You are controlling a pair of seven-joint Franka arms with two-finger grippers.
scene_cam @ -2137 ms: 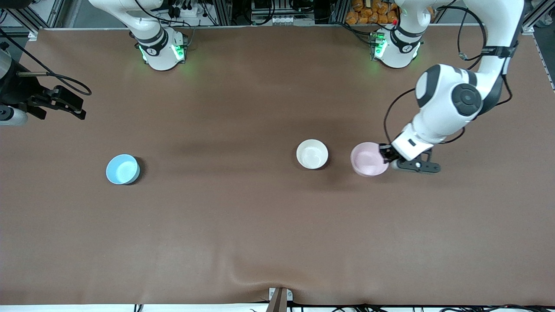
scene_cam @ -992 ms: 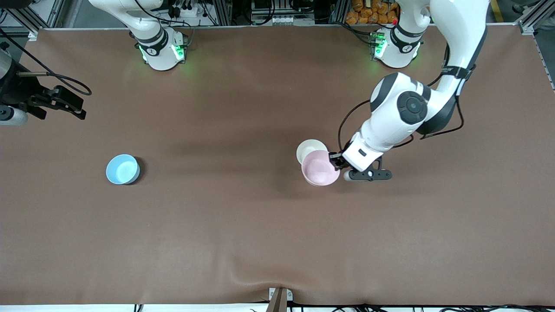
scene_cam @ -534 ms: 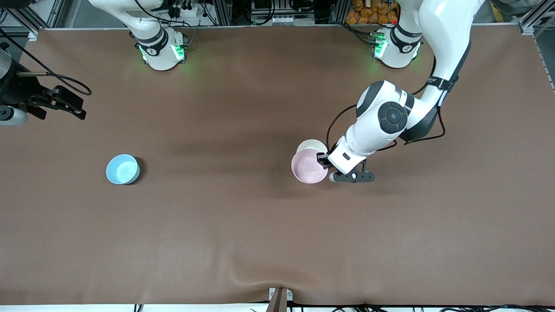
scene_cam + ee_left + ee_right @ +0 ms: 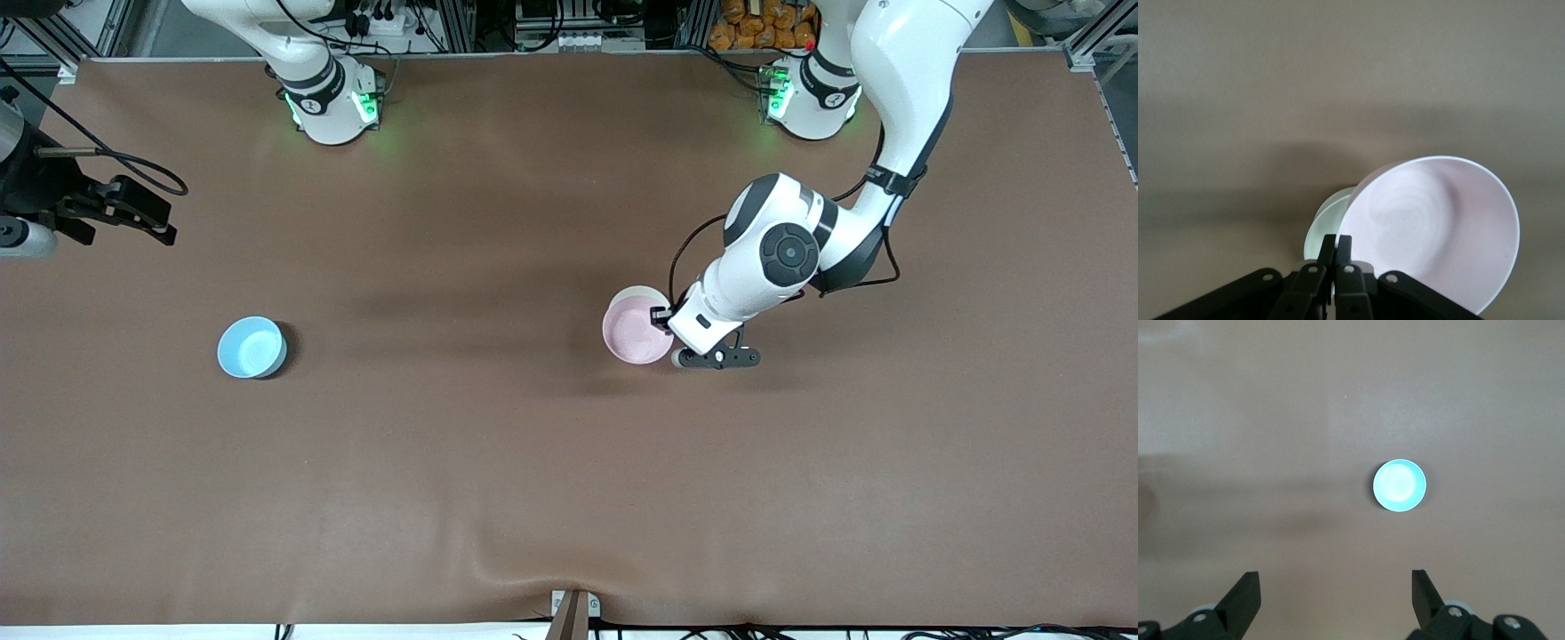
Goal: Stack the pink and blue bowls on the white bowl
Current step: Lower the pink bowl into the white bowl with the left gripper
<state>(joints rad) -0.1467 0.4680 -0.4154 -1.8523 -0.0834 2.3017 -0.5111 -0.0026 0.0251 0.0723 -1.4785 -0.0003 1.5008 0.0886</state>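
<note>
I see a wide brown table [image 4: 498, 462]. My left gripper [image 4: 662, 322] is clamped on the rim of the pink bowl [image 4: 635, 333], holding it over the white bowl [image 4: 636, 292] for stacking. The blue bowl [image 4: 252, 347] sits well apart, toward the right arm's end. The waiting right gripper [image 4: 1337, 597] hangs spread wide, high over the table. Only the left wrist view shows the pink bowl tilted.

Right wrist view: the blue bowl [image 4: 1399, 485] sits upright on the brown table [image 4: 1271, 420], alone, its round rim fully visible and its glossy inside catching light. The right gripper [image 4: 1335, 595] hangs high above the table with its two dark fingers [image 4: 1245, 595] spread wide and nothing between them. The bowl is well apart from both fingertips.
</note>
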